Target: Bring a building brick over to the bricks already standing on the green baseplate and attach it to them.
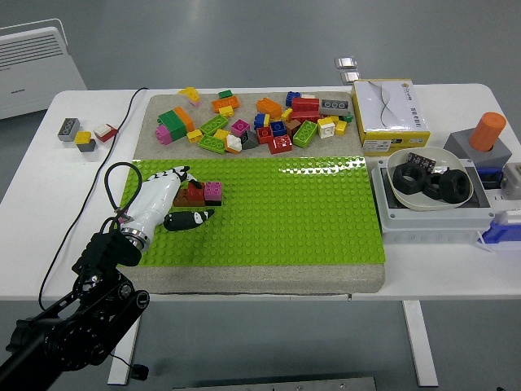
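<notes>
There — red brick (193, 194) under left hand's (163, 202) fingertips (184, 173).

White table on a grey floor

The table (244, 285) stands on smooth grey flooring (203, 41); a white heater (37, 57) sits far left.

left hand (167, 199) | fingers (189, 184) on red brick (192, 193) | green baseplate (293, 212)

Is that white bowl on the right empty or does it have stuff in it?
Not empty. The bowl holds several black rings, filling most of it.
</notes>
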Controlling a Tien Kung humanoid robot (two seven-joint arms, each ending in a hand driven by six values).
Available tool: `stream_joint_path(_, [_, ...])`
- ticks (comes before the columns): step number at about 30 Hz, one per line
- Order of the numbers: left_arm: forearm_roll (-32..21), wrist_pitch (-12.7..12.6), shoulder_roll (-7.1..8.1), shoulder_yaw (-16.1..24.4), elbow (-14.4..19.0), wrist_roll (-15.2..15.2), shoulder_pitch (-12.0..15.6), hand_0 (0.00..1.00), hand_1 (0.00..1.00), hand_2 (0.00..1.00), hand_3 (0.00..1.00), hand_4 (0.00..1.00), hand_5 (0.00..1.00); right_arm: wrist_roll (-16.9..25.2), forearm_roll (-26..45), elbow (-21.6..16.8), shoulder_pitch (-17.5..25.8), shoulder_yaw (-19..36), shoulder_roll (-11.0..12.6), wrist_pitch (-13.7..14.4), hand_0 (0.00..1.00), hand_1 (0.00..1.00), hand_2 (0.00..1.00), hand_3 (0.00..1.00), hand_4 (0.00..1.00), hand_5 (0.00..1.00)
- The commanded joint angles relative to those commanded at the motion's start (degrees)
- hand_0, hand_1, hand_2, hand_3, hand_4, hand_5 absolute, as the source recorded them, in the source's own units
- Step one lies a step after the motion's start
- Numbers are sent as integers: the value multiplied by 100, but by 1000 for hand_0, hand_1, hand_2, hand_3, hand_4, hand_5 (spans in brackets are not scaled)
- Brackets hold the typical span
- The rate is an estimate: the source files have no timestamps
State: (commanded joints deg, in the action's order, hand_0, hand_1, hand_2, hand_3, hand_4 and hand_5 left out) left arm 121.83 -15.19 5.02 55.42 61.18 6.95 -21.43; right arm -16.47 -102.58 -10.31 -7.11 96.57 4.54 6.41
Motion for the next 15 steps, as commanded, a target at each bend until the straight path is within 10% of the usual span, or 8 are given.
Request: stream_joint_path(15, [49,27,-6,77,57,28,37,880,906,917,590,853,341,-5,3,0,2,-8,8,3,521,542,744,830,944,998])
